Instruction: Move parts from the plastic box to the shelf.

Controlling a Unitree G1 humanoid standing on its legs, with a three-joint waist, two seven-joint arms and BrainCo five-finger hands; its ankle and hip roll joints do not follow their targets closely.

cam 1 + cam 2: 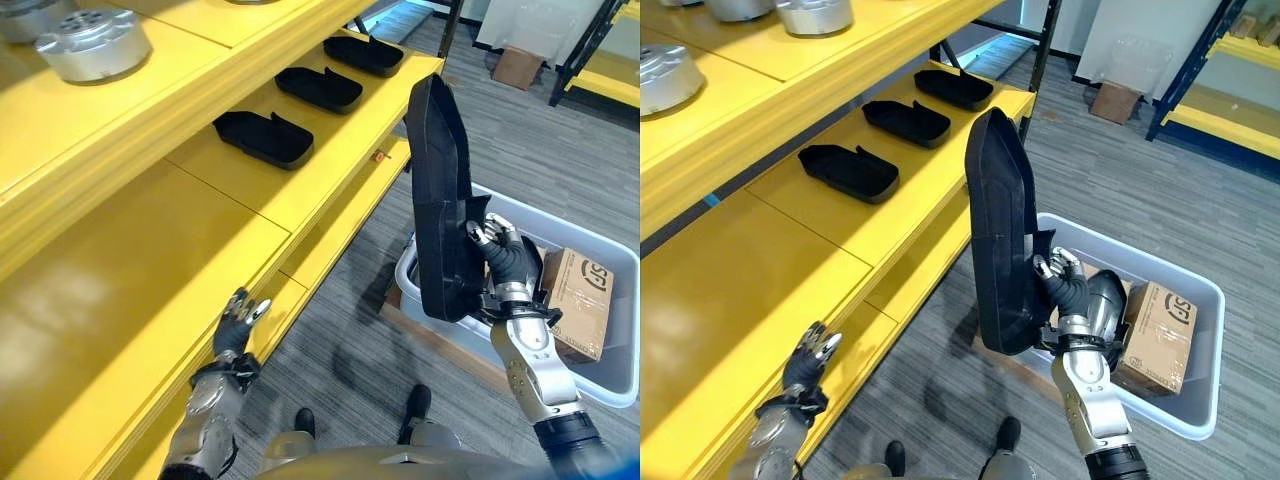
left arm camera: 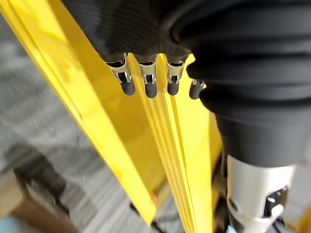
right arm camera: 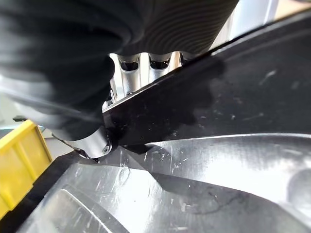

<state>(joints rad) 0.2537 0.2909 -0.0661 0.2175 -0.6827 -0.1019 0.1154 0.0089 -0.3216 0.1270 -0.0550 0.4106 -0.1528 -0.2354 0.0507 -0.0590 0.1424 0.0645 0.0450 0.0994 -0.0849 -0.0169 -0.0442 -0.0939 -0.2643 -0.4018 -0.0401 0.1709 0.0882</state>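
We see our left hand (image 1: 237,322) with relaxed fingers, holding nothing, hovering at the front edge of the yellow shelf (image 1: 200,240). On that shelf, three black parts (image 1: 264,137) lie in a row. Right of the shelf, our right hand (image 1: 1068,283) grips a long black part (image 1: 998,230), held upright just above the plastic box (image 1: 1200,400), which holds a cardboard carton (image 1: 1158,338).

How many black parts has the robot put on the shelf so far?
Three black parts already lie on the yellow shelf. The right hand holds a fourth part upright above the plastic box. It is not yet shelved. The left hand rests open by the shelf edge.
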